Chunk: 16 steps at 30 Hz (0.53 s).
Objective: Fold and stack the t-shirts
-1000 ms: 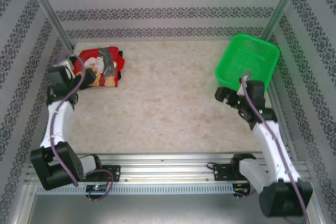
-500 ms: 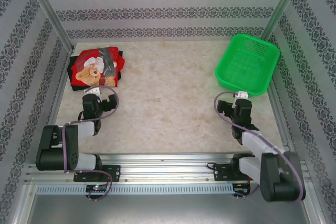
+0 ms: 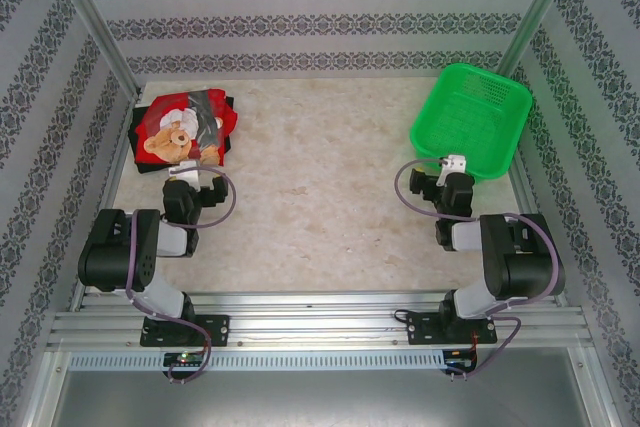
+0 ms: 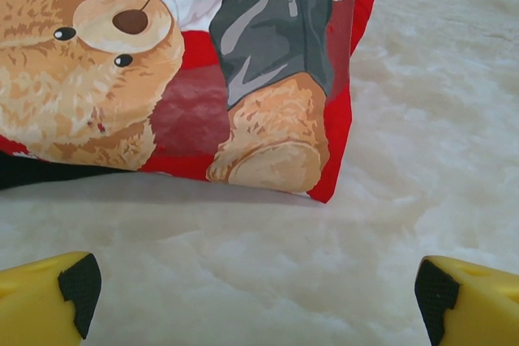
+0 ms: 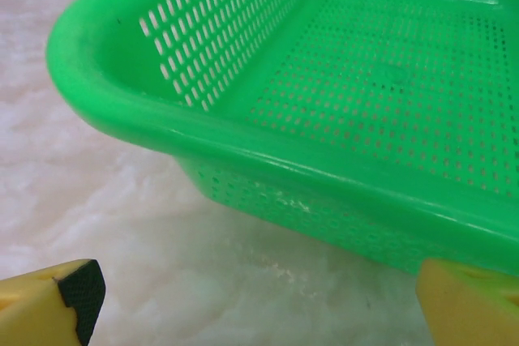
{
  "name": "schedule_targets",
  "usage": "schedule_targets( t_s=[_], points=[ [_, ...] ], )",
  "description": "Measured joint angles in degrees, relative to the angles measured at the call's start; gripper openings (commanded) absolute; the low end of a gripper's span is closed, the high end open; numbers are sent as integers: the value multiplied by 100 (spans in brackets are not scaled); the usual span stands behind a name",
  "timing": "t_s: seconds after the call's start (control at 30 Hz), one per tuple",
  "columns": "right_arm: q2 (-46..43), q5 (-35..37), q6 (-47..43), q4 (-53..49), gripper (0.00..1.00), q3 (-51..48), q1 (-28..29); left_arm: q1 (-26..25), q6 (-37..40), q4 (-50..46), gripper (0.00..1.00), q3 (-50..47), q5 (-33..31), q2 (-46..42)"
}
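Perforations cover the rounded plastic basket (image 3: 470, 119); the red t-shirt (image 3: 185, 129) lies folded.

My two t-shirts lie stacked on the bench (image 3: 330, 207), in its far left corner, at about ten o'clock from its middle. The red shirt (image 3: 183, 134) is on top, folded into a compact, slightly skewed rectangle with the print facing up: a brown teddy bear with white and dark grey patches. Its near edge is a soft rounded fold. The black shirt (image 4: 32, 172) lies folded beneath it, showing as a narrow dark border.
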Motion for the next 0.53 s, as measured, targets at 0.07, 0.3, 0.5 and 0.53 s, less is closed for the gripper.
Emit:
schedule_targets(
  t_s=[0.07,0.3,0.5,0.53],
  points=[
    [-4,0,-44,15,98,42,24,0,4,-4,100,72,-4,0],
    [-4,-24,-240,2,98,122,149,-2,15,-24,100,118,-13,0],
    [-4,-164,-260,-33,98,151,144,-2,26,-24,100,118,-13,0],
    [-4,-179,-260,-31,98,151,144,-2,26,-24,100,118,-13,0]
  ],
)
